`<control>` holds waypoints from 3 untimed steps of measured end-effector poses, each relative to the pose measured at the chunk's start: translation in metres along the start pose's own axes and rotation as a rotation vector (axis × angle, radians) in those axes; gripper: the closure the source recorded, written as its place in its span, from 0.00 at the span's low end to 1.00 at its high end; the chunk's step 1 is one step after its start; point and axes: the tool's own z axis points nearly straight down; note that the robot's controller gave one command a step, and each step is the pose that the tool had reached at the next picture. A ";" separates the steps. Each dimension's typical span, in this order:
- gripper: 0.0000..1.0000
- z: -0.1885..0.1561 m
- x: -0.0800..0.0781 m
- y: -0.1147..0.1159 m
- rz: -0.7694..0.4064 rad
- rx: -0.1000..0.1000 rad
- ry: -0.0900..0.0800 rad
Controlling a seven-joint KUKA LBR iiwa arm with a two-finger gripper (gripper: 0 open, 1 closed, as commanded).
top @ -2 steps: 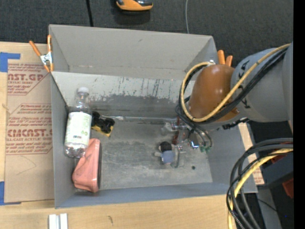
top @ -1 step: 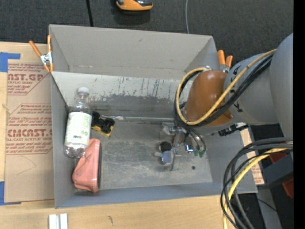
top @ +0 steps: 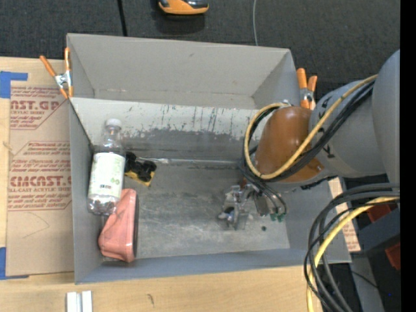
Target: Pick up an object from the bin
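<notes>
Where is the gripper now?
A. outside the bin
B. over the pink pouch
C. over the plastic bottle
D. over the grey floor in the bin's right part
D: the gripper hangs over the bin floor, well apart from the bottle and the pink pouch by the left wall.

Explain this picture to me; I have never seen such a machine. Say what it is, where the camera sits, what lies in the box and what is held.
The big grey shape on the right is a robot arm; the orange cover belongs to it. At its tip sits a two-finger gripper, low over the right of the floor. The one camera looks down, slightly sideways, into a grey metal bin. Along the bin's left side lie a clear plastic bottle with a white label, a small yellow and black object beside it, and a soft pink pouch. All three lie apart from the gripper; I cannot make out anything held.
</notes>
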 end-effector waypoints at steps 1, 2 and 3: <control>1.00 0.000 0.000 0.000 0.000 0.000 0.000; 1.00 -0.043 0.018 0.012 -0.105 0.000 0.000; 1.00 -0.043 0.018 0.012 -0.105 0.000 0.000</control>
